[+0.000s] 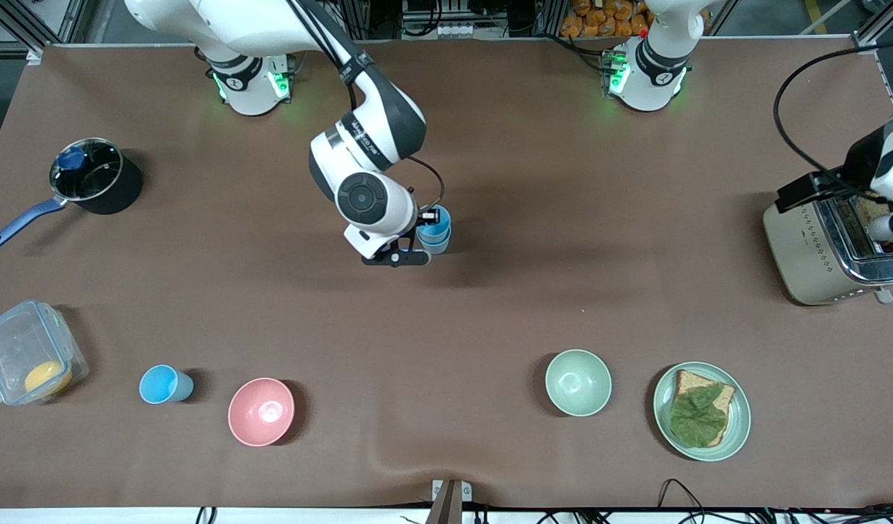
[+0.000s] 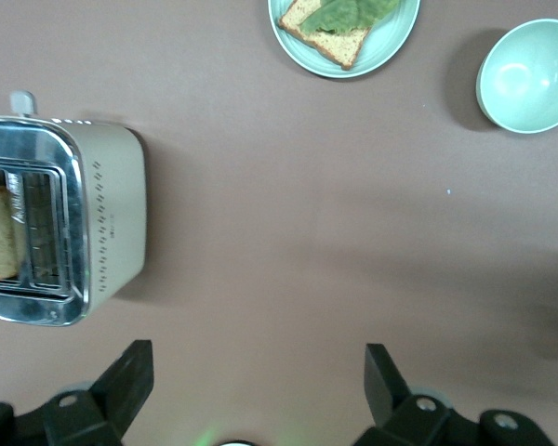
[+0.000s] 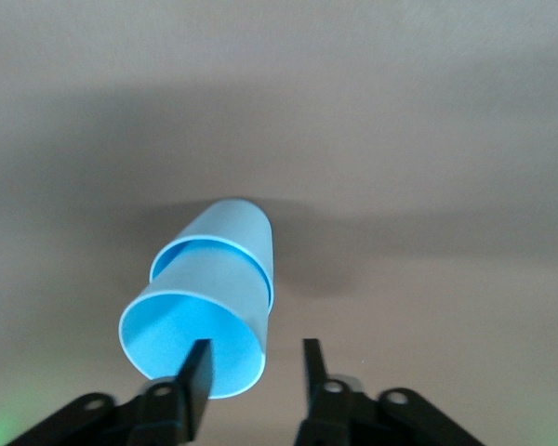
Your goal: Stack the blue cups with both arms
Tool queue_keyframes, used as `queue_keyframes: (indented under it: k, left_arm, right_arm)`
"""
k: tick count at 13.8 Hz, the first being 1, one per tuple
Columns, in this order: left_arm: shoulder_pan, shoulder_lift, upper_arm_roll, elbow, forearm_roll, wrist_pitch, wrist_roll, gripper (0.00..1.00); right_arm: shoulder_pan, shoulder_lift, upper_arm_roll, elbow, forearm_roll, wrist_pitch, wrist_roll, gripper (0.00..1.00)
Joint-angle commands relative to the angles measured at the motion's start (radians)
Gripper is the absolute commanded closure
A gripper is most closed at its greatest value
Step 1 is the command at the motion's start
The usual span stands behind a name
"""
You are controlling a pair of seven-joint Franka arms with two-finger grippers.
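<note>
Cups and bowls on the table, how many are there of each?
Blue plastic cups: 3. Two are nested mid-table, the inner cup inside the outer cup, and a lone cup stands beside the pink bowl.
Bowls: 2, the pink bowl and the pale green bowl.
Total: 5

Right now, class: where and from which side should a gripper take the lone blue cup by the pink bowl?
Pinch the cup by its rim wall from straight above, one finger inside, one outside: it stands upright, mouth open, beside the pink bowl. The right gripper, open at the stacked cups, looks better placed; the left gripper waits open by the toaster.
</note>
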Motion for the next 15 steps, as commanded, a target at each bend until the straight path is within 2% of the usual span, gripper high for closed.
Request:
queue_keyframes:
  k: [1,2,5,8,12,15]
  left_arm:
    - [-0.012,-0.046,0.076,-0.015,-0.004,-0.016,0.12,0.0]
    - [-0.045,-0.048,0.128,-0.021,-0.019,-0.016,0.148,0.0]
    - [-0.189,-0.054,0.291,-0.021,-0.02,-0.014,0.154,0.0]
    - [-0.194,-0.085,0.299,-0.027,-0.018,-0.017,0.156,0.0]
    - [-0.24,-0.094,0.317,-0.042,-0.02,-0.025,0.154,0.0]
    - [-0.272,-0.096,0.319,-0.042,-0.02,-0.028,0.153,0.0]
  right_arm:
    - [-0.081,-0.068,-0.004,0.0,-0.061,-0.079,-0.051,0.0]
    - [-0.124,-0.092,-0.004,0.002,-0.113,-0.128,-0.106,0.0]
    - [-0.276,-0.163,-0.004,-0.006,-0.129,-0.231,-0.255,0.0]
    - [-0.453,-0.252,-0.004,-0.028,-0.19,-0.279,-0.487,0.0]
    - [-0.56,-0.425,-0.005,-0.069,-0.319,-0.317,-0.554,0.0]
    - [-0.493,-0.465,-0.128,-0.043,-0.32,-0.371,-0.565,0.0]
